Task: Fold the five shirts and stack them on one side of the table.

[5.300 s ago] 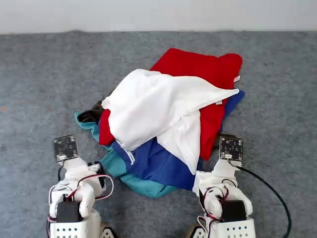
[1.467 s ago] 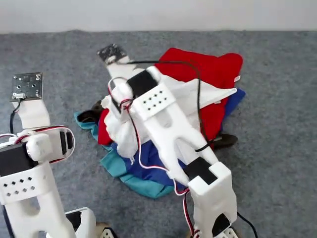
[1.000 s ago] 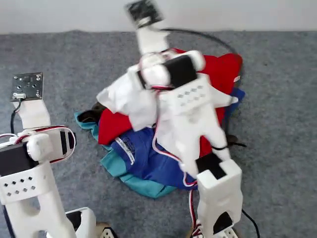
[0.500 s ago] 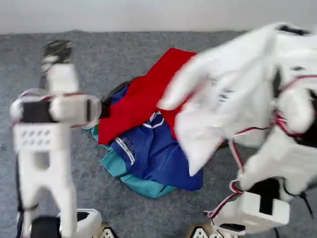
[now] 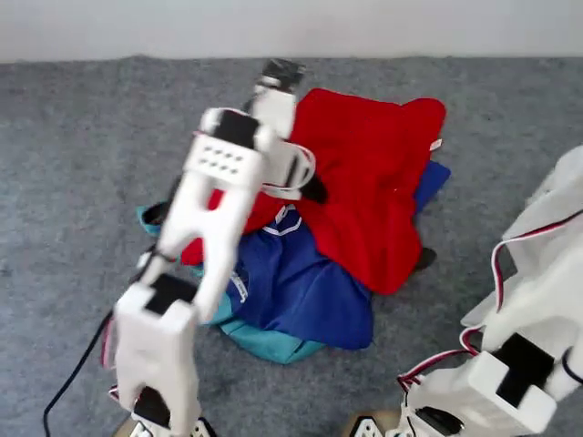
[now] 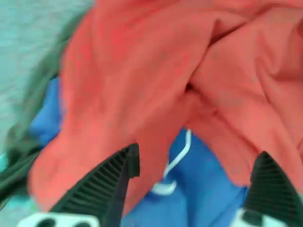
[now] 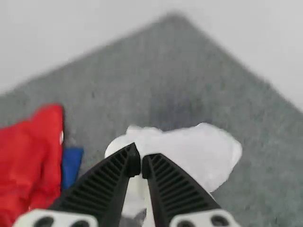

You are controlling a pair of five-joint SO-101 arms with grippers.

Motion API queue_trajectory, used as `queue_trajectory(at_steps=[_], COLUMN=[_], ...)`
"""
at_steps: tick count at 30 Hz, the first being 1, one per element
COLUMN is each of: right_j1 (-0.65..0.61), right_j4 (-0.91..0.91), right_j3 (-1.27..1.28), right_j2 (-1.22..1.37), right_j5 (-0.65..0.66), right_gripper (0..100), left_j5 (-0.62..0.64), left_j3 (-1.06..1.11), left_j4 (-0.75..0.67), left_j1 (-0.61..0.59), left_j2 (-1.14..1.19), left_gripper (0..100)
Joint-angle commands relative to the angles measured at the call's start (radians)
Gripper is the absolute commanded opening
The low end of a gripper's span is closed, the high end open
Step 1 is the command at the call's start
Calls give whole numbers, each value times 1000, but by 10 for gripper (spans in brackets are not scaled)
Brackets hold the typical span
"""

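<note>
A red shirt [image 5: 369, 182] lies on top of a pile, over a blue shirt [image 5: 305, 291], a teal shirt [image 5: 264, 344] and a dark one [image 5: 162, 214] that peeks out at the left. My left gripper [image 5: 310, 188] hangs over the red shirt's left part. In the left wrist view the left gripper [image 6: 194, 163] is open, with red shirt [image 6: 142, 85] and blue shirt [image 6: 199, 203] below its fingers. My right gripper [image 7: 138, 163] is shut on the white shirt [image 7: 189, 146], which hangs at the table's right side [image 5: 556, 218].
Grey carpet-like table top [image 5: 82, 164] surrounds the pile, with free room at the left, the far side and the right. A pale wall [image 5: 291, 27] runs along the far edge. A dark piece of cloth [image 5: 421, 259] shows at the pile's right.
The right arm pulled the white shirt off the pile and carried it to the right edge. The left arm swung from the left side to above the red shirt.
</note>
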Motion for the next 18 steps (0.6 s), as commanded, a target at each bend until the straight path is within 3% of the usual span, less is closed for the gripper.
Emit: queue_trajectory(at_steps=[1,6,10,15,18], right_j1=[7,-8,-38,-117,-163], right_j4=[31,31,30,30,30], right_j3=[100,203,262,307,308], right_j2=[-38,-38,-36,-36,-35], right_j5=[12,12,12,11,11], right_gripper=[8,8,8,8,8], left_j5=[46,100,94,-21,-58], left_j3=[-205,-458,-661,-756,-756], left_j4=[21,100,163,166,166], left_j1=[44,46,38,12,-52], left_j2=[206,482,646,690,655], left_gripper=[367,317,211,6,12])
